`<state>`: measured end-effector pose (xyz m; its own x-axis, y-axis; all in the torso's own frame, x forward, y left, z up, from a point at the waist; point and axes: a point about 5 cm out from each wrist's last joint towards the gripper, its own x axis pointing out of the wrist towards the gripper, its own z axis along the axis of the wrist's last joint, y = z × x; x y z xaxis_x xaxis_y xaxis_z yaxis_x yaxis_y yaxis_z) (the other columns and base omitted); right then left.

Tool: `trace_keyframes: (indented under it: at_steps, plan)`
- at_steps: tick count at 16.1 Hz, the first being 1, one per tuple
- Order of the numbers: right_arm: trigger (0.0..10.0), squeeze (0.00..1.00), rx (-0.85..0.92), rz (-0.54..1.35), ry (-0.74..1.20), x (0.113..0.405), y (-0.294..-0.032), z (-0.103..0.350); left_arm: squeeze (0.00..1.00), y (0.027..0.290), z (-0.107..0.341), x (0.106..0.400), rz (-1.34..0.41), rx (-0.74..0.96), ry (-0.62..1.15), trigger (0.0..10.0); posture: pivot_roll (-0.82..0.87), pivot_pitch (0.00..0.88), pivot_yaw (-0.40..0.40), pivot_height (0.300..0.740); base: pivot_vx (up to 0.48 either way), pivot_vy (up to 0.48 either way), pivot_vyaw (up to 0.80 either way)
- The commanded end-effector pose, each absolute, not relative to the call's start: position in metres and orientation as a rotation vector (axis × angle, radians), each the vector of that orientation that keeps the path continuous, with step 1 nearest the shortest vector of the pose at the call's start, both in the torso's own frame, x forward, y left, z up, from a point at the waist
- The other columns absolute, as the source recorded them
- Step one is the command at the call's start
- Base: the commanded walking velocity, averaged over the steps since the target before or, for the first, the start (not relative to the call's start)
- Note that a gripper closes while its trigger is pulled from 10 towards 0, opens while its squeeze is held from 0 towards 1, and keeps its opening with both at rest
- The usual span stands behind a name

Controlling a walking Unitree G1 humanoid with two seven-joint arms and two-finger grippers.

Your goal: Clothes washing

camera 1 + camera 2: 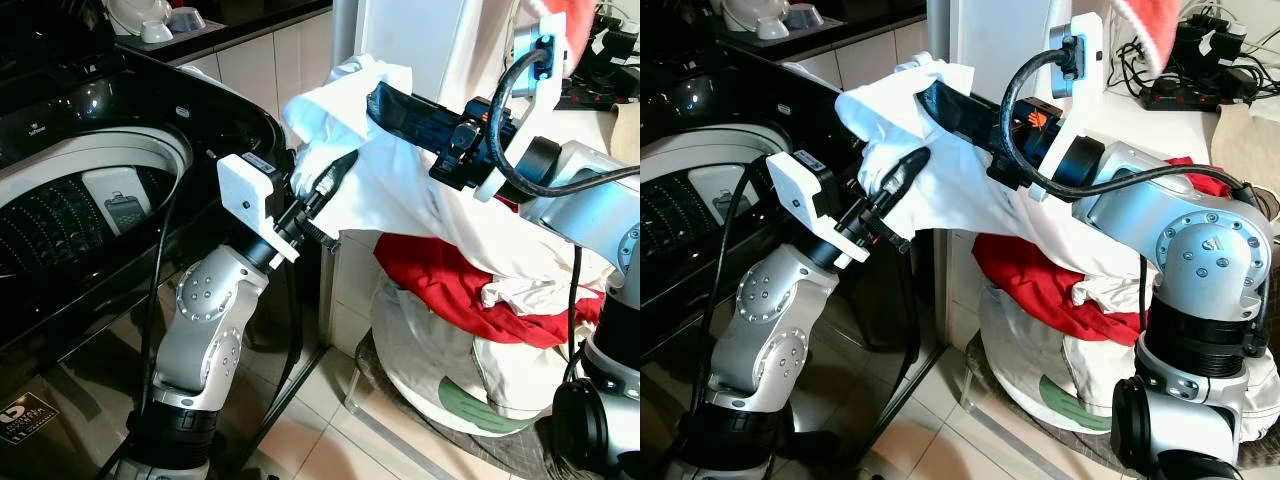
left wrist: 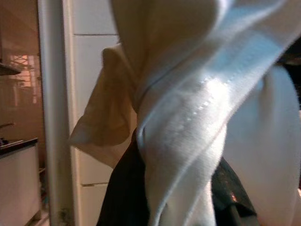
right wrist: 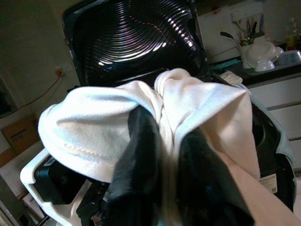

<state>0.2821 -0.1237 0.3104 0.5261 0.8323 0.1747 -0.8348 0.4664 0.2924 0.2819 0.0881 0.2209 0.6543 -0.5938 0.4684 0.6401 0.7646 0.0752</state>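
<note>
- Carrying laundry from pile to machine, by the look of it: white garment (image 1: pixel 400 190) held up in the air between laundry pile (image 1: pixel 480 340) and washing machine (image 1: pixel 90 200), not yet over the drum.
- Left gripper (image 1: pixel 325 185) pressed into the garment's lower fold; black fingers (image 2: pixel 127 188) half buried in cloth in the left wrist view, so cannot tell whether pinched or merely pushed in.
- Right gripper (image 1: pixel 940 100) higher up, near the garment's top edge; right wrist view gives two fingers (image 3: pixel 141 155) narrow together with cloth bunched between and draped over both, so holding the white garment.
- Garment hangs from the right gripper, tail trailing down to the pile beside a red garment (image 1: pixel 450 285).
- Drum (image 1: pixel 70 230) open, lid up, well left of the cloth.
- Next move probably calls for swinging both arms left over the drum opening, then releasing; trailing tail likely to snag on the machine's rim.
</note>
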Motion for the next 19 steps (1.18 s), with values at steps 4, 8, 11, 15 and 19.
trace_keyframes:
  at_steps: [4, 8, 11, 15, 19]
  plan:
    - [10.0, 1.0, 0.339, 0.999, -0.036, 0.279, -0.131, 0.311, 0.0, 0.101, 0.219, 0.29, -0.63, -0.065, -0.478, 0.0, -0.08, 0.0, 0.025, 0.74, 0.0, 0.0, 0.0]
    - [10.0, 0.0, 0.259, 0.924, -0.031, 0.28, -0.141, 0.308, 0.0, 0.107, 0.215, 0.296, -0.595, -0.043, -0.45, 0.0, -0.09, 0.0, 0.038, 0.74, 0.0, 0.0, 0.0]
    - [10.0, 0.0, 0.072, 0.914, -0.006, 0.272, -0.151, 0.301, 0.0, 0.126, 0.221, 0.314, -0.474, 0.079, -0.428, 0.0, -0.09, 0.0, 0.044, 0.74, 0.0, 0.0, 0.0]
    - [10.0, 0.0, -0.044, 0.984, 0.038, 0.259, -0.15, 0.291, 0.0, 0.216, 0.337, 0.365, 0.025, 0.598, -0.607, 0.0, -0.08, 0.0, 0.03, 0.74, 0.0, 0.0, 0.0]
    - [10.0, 0.0, -0.067, 0.986, 0.022, 0.262, -0.144, 0.288, 0.0, 0.254, 0.474, 0.331, 0.611, 0.976, -0.998, 0.0, -0.07, 0.0, 0.049, 0.74, 0.0, 0.0, 0.0]
